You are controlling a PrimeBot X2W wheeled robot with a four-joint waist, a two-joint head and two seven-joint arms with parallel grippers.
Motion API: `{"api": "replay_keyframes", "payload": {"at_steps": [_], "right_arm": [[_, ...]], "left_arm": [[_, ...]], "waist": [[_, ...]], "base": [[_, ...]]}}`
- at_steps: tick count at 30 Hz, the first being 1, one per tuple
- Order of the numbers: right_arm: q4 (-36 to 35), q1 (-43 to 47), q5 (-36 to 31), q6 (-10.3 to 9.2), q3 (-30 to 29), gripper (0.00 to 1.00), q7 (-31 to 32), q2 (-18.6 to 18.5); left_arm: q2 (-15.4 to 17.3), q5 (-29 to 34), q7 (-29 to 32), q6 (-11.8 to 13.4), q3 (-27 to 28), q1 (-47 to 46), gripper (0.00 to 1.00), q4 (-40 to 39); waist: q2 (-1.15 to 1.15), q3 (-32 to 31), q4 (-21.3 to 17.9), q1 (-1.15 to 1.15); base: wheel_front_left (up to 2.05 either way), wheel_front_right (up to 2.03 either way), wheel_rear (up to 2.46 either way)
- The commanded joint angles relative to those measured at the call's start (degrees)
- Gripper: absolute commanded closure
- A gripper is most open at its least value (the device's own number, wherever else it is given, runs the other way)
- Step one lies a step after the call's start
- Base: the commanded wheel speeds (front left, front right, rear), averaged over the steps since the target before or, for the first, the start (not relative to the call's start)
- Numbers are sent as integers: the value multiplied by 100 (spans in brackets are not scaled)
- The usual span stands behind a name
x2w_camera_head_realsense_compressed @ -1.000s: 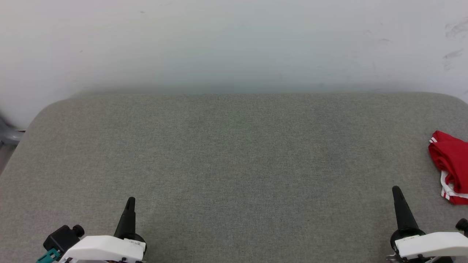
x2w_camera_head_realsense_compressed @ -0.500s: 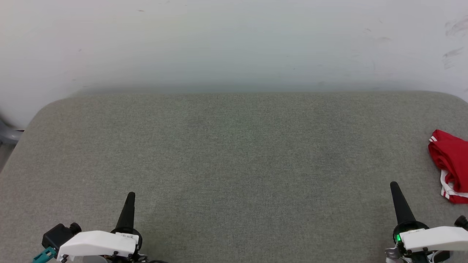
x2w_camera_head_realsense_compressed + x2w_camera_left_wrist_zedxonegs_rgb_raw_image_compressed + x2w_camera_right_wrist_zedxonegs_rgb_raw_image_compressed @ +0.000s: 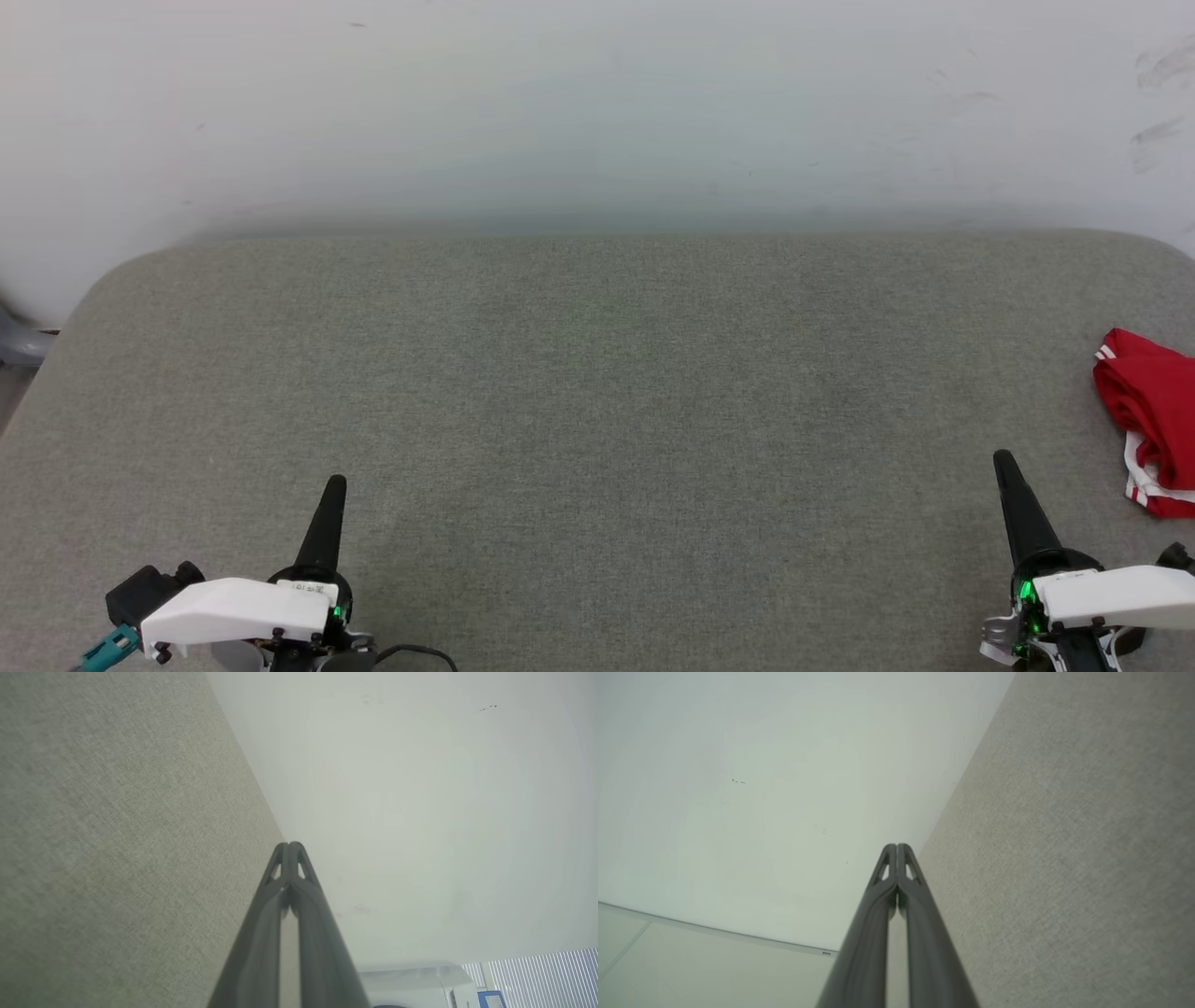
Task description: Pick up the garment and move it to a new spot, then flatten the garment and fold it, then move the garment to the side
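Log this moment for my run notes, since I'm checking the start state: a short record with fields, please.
surface: grey fabric, white wall behind
garment: red with white striped trim, bunched at the surface's right edge, cut off by the head view's frame
left gripper: shut, empty, front left
right gripper: shut, empty, front right, apart from the garment
stage: garment not yet picked up

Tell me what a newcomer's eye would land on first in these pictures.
The red garment stands out at once, bunched up at the far right edge of the grey padded surface and cut off by the head view's border. Next come the left claw at the lower left and the right claw at the lower right, both shut and holding nothing, pointing toward the pale wall.
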Motion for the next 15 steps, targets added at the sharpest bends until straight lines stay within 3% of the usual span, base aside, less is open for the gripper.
{"api": "replay_keyframes", "payload": {"at_steps": [1, 15], "right_arm": [[1, -115, 159, -1, -13, 100, 51, 19], [82, -246, 814, -1, -29, 100, 220, 31]], "left_arm": [[3, -156, 44, -31, 37, -120, 100, -13], [1, -861, 215, -106, 92, -240, 100, 72]], "waist": [[0, 3, -1, 0], [0, 27, -15, 0]], "base": [[0, 0, 0], [0, 0, 0]]}}
